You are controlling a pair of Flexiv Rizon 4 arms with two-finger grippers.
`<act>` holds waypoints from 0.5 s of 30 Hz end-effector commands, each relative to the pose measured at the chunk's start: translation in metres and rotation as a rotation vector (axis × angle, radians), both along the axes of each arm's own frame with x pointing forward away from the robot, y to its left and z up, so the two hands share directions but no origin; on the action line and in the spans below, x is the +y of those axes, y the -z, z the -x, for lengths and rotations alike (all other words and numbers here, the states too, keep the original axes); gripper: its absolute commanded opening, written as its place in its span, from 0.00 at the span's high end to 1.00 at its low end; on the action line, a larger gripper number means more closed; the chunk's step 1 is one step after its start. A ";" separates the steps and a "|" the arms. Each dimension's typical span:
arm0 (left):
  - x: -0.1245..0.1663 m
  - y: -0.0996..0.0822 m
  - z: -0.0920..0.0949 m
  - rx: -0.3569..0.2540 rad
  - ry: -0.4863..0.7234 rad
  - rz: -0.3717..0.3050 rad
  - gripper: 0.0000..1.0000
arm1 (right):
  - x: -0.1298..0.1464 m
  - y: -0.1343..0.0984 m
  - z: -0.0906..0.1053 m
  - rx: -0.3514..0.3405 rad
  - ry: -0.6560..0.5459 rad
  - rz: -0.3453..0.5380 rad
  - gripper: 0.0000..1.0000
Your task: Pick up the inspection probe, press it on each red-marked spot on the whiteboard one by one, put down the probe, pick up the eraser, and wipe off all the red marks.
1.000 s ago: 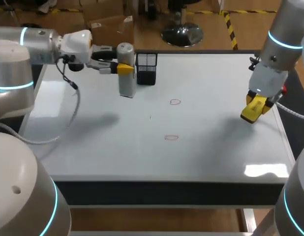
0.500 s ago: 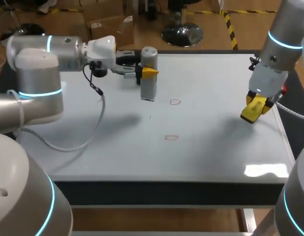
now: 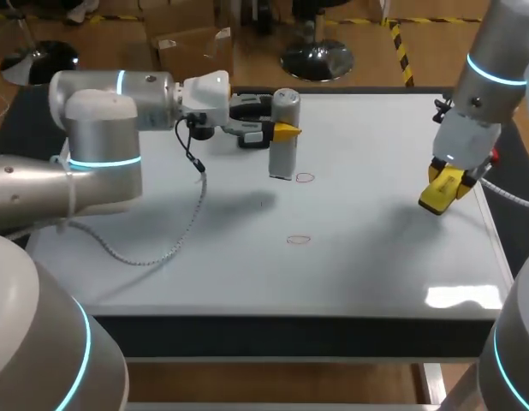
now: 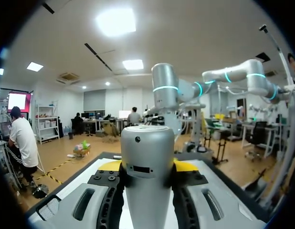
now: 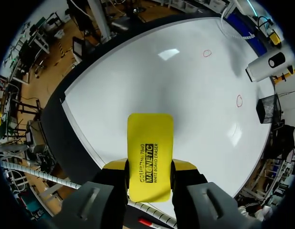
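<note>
The inspection probe [image 3: 284, 133] is plain silver-grey. The eraser [image 5: 149, 162] is bright yellow with black lettering. The whiteboard [image 3: 376, 257] is glossy white and carries one red outlined mark [image 3: 305, 178] and a second red mark [image 3: 298, 240]. The mesh holder [image 5: 268, 109] is black. The left arm [image 3: 102, 94] and right arm [image 3: 496, 51] are silver-grey with cyan light bands. The fingers [image 5: 113, 165] are tipped yellow.

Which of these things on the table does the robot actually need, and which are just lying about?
Needed: inspection probe, in the left hand; eraser, in the right hand; far red mark; near red mark; whiteboard.
Lying about: black mesh basket, on the whiteboard near the probe.
</note>
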State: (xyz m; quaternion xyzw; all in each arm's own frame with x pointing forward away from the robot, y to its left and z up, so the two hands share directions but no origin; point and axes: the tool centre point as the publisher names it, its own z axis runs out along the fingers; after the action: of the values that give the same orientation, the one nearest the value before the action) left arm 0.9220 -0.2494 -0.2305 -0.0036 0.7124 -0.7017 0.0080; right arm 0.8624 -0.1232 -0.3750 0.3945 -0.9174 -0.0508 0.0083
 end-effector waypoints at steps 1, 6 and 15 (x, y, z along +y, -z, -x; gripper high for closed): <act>-0.013 0.009 -0.012 0.003 0.015 0.012 1.00 | 0.000 0.000 0.000 0.000 -0.001 0.003 1.00; -0.021 0.015 -0.018 0.001 0.029 0.027 1.00 | 0.000 0.000 0.000 0.000 -0.001 0.003 1.00; -0.029 0.025 -0.026 0.003 0.047 0.044 1.00 | 0.000 0.000 0.000 0.000 -0.001 0.003 1.00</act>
State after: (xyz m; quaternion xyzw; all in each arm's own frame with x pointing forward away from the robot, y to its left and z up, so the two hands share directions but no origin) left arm 0.9419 -0.2751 -0.2507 0.0072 0.7010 -0.7132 -0.0031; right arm 0.8624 -0.1232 -0.3750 0.3945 -0.9174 -0.0509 0.0083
